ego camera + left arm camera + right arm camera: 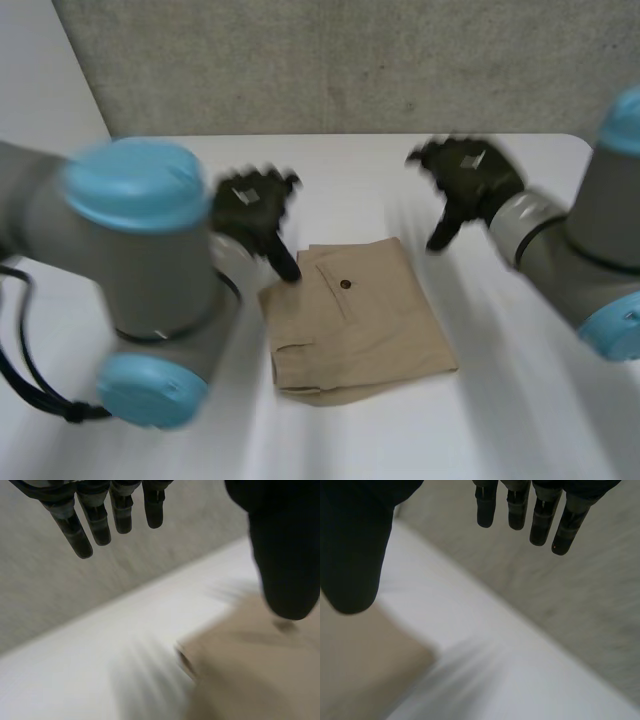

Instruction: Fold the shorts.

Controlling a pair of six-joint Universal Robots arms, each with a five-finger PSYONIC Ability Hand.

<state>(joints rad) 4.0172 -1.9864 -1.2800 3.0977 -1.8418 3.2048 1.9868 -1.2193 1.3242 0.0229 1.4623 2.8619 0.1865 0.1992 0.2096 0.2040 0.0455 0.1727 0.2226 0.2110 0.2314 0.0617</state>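
Left hand: raised, fingers straight, empty; thumb over shorts corner.
Right hand: raised, fingers straight, empty.
Head view: pocket button.

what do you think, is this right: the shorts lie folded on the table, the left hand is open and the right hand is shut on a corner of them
Not quite. The right hand is open too: the right wrist view shows its fingers straight and holding nothing. The rest holds: the shorts lie folded on the table and the left hand is open.
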